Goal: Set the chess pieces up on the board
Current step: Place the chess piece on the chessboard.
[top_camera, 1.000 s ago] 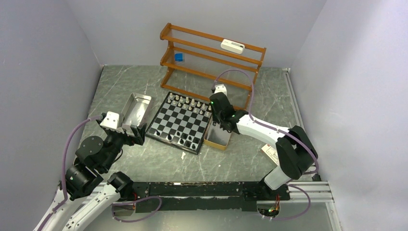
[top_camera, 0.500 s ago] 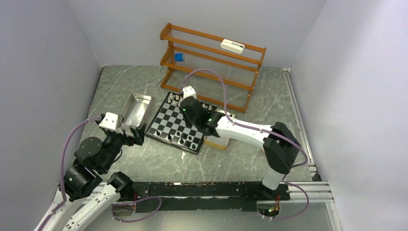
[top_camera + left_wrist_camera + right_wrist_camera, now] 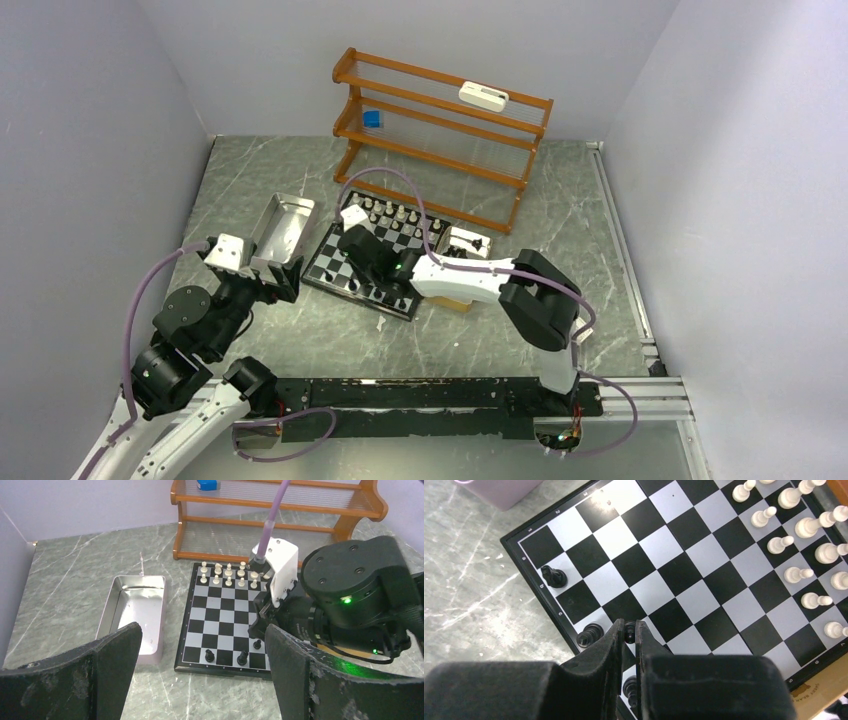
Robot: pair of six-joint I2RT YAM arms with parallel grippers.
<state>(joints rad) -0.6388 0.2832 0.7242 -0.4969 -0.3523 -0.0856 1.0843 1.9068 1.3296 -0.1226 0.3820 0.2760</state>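
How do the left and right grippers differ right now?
The left gripper stands wide open and empty; the right gripper is shut on a small black chess piece. The left hangs off the black-and-white checkered chessboard, beside the shiny rectangular metal tray; the right is over the board's black-piece side. Both are black and two-fingered.

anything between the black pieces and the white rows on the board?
Nothing standing: right wrist view shows only bare squares of the board between the black pieces and white pieces.
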